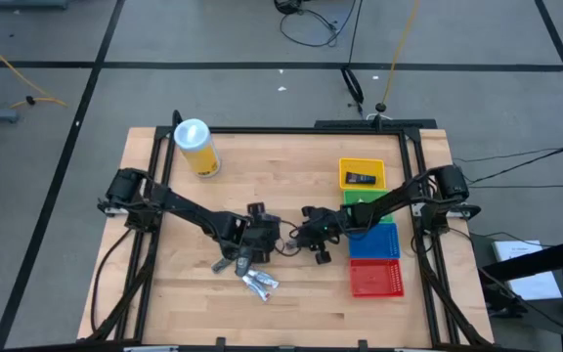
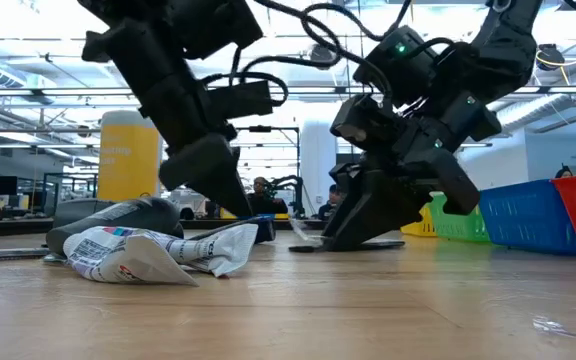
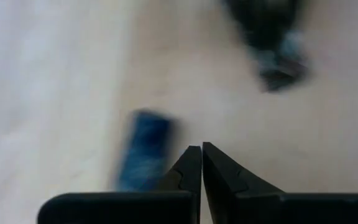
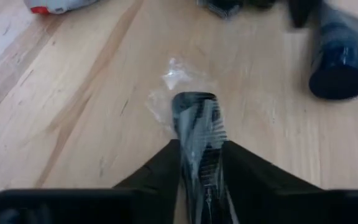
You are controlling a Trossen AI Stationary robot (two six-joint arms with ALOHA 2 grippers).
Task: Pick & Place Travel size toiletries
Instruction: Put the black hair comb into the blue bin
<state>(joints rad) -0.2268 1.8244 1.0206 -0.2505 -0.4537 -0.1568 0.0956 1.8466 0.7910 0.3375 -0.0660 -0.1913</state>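
Wooden surface (image 1: 164, 284) under both arms, trays (image 1: 373, 242) behind right pincer (image 4: 199, 163). Right pincer: pinching a comb pack (image 4: 197, 127) in clear wrap, low at mid-surface. Slippery wrap, narrow grip; could slide out on the lift. Left pincer (image 3: 201, 163): pressed together, empty, just beside a dark tube (image 3: 143, 155). Remaining toiletries (image 1: 252, 276) heaped under it; could get knocked and scattered.

A tall yellow canister (image 1: 196, 148) with a white lid stands at the far left of the wooden desk (image 1: 164, 293). On the right side, four trays line up in a column: yellow (image 1: 361, 162), green (image 1: 352, 198), blue (image 1: 385, 242), red (image 1: 373, 279). Cables (image 1: 306, 29) trail across the grey floor beyond.
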